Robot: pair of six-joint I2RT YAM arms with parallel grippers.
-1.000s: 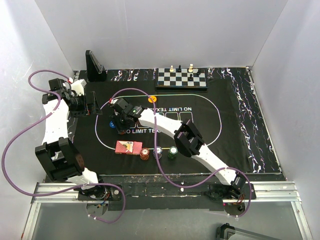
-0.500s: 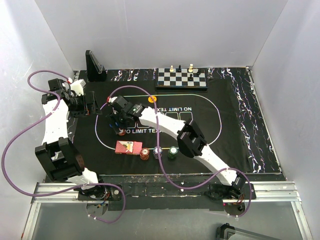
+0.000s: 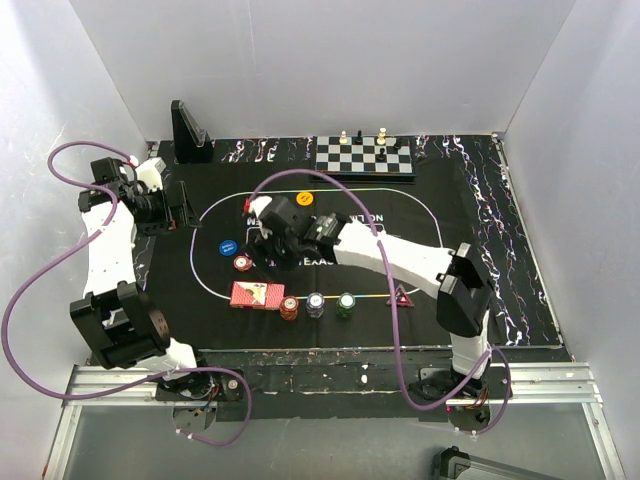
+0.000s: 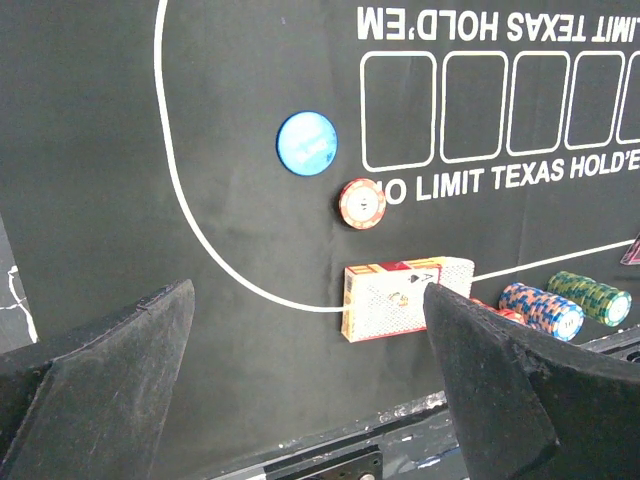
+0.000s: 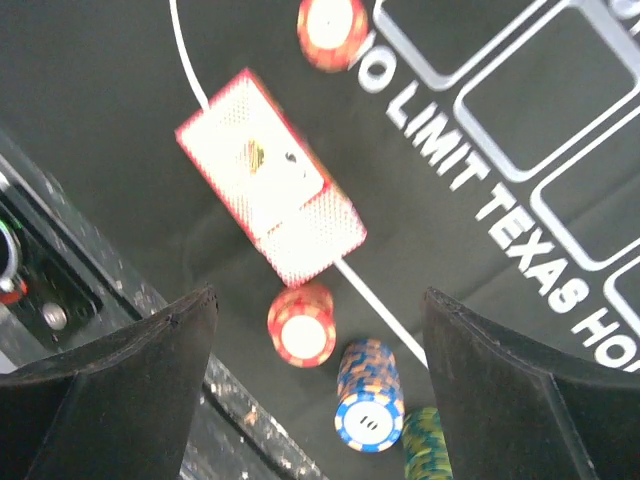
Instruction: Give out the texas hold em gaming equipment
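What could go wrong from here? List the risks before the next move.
1. The red stack, blue-white stack and green stack stand crowded beside the card deck. The open right end effector, lowering onto one of them, might topple a neighbour.
2. The right arm's purple cable hangs close to the triangular marker and could drag it as the arm moves.
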